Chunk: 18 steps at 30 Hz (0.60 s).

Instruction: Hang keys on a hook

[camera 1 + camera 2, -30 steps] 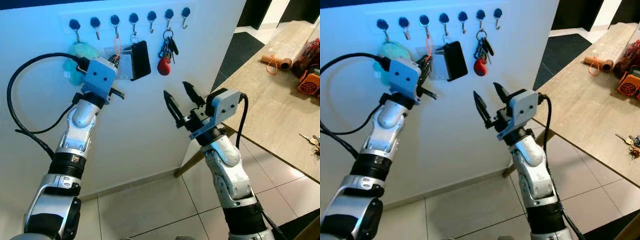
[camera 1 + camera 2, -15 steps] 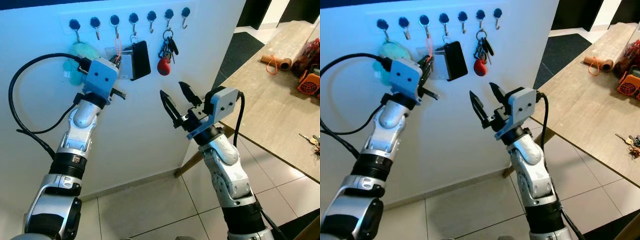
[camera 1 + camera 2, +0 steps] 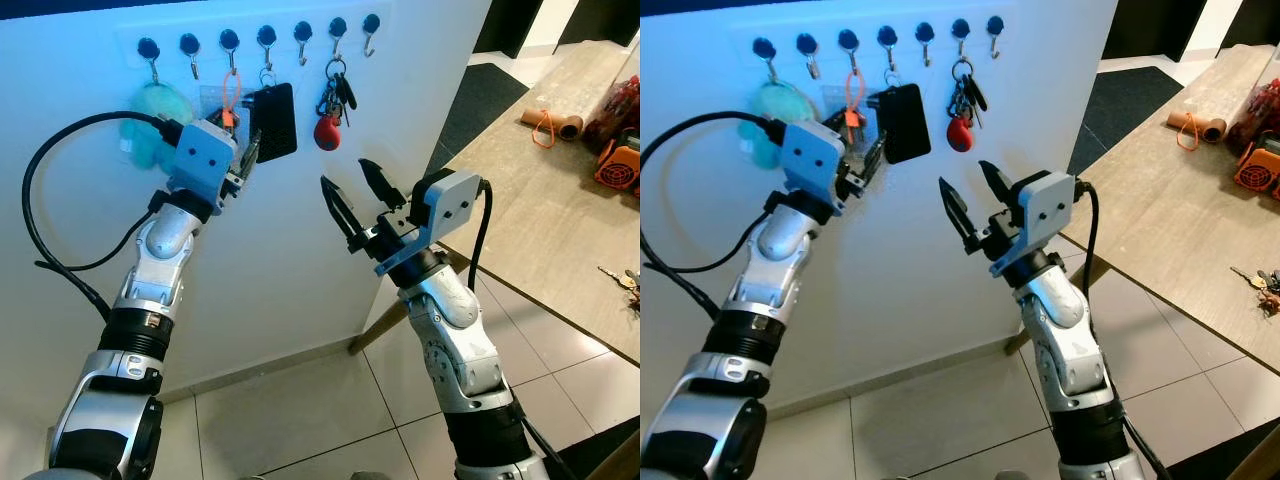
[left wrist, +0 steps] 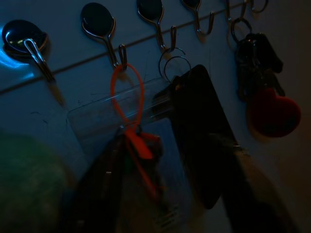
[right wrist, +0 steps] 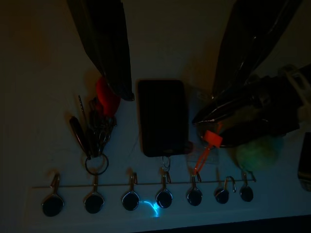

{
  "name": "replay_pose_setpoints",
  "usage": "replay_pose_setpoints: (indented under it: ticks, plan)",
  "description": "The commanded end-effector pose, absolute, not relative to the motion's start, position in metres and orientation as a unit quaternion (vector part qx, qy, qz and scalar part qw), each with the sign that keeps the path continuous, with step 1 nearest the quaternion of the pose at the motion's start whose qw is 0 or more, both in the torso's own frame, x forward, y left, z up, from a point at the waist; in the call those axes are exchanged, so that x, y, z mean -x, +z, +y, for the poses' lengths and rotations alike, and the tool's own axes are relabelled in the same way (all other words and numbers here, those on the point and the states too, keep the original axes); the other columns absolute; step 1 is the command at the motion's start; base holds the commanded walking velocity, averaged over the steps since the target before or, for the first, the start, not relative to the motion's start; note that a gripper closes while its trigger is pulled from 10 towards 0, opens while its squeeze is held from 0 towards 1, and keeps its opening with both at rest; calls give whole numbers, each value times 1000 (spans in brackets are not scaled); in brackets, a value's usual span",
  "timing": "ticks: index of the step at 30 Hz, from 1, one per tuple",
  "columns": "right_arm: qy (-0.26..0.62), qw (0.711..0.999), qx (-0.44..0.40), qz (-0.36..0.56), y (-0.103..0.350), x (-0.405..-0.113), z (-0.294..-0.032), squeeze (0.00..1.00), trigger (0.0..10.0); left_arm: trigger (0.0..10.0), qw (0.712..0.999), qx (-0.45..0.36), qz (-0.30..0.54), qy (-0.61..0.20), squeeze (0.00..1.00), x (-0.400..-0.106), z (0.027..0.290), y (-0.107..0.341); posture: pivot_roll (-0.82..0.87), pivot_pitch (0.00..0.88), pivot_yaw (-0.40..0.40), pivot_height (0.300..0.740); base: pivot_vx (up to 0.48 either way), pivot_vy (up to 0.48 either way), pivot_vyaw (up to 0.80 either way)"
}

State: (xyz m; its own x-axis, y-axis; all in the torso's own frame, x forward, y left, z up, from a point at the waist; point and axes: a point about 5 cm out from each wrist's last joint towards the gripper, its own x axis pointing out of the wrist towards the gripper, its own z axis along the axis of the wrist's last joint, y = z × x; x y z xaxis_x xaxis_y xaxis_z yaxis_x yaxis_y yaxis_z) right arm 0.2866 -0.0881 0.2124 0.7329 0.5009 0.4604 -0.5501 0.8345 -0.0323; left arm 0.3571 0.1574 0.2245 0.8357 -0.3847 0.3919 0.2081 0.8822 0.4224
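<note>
A white wall panel (image 3: 300, 220) rises in front of both arms, and a long wooden table (image 3: 560, 200) runs along the robot's right, well apart from the right gripper (image 3: 349, 195). On that table lie a cardboard roll with an orange loop (image 3: 550, 125), an orange and black tool (image 3: 620, 165) and, near its front edge, a small loose bunch of keys (image 3: 625, 279).

The left gripper (image 3: 246, 160) is raised against the wall, its black fingers spread apart on either side of a small bunch of keys that hangs by an orange loop strap (image 4: 127, 99) in front of a clear plastic card holder. Whether the fingers touch the keys cannot be told. Just to the left of this gripper a fluffy teal pompom (image 3: 150, 108) hangs on the wall. Just to its right and a little above hangs a black rectangular case (image 3: 273, 122).

The right gripper hovers apart from the wall, below the hooks, with its two long fingers wide apart and nothing between them. Above it and slightly to its left, a ring of dark keys with a red heart-shaped fob (image 3: 330, 112) hangs from a hook.

Above both grippers, a row of seven small metal hooks with round dark bases (image 3: 265, 40) crosses the wall.
</note>
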Motion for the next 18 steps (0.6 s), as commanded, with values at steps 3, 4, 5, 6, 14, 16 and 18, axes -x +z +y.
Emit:
replay_pose_setpoints:
  ticks: [3,4,5,6,14,16,18]
  plan:
    - [280,930,-46,-235,212,-285,-89,0,10000,10000,946,-145,-228,-180,129,-354,157,216,30,79,-7,740,0,0,0]
    - [280,930,-43,-233,211,-285,-89,0,10000,10000,945,-132,-230,-189,0,-352,157,216,32,83,-5,740,0,0,0]
    - [280,931,-41,-232,210,-285,-89,0,10000,10000,945,-124,-232,-195,0,-351,156,216,32,83,-5,740,0,0,0]
    - [279,932,-41,-229,208,-284,-90,0,10000,10000,944,-111,-230,-207,0,-348,156,214,32,85,-2,740,0,0,0]
    - [271,942,-35,-196,187,-278,-93,0,10000,10000,945,-106,-194,-240,0,-332,166,186,37,92,12,740,0,0,0]
    - [271,942,-35,-193,185,-278,-93,0,10000,10000,946,-105,-190,-242,0,-330,167,184,38,92,14,740,0,0,0]
    - [268,946,-34,-180,177,-277,-94,0,10000,10000,948,-99,-175,-248,0,-324,172,174,39,92,15,740,0,0,0]
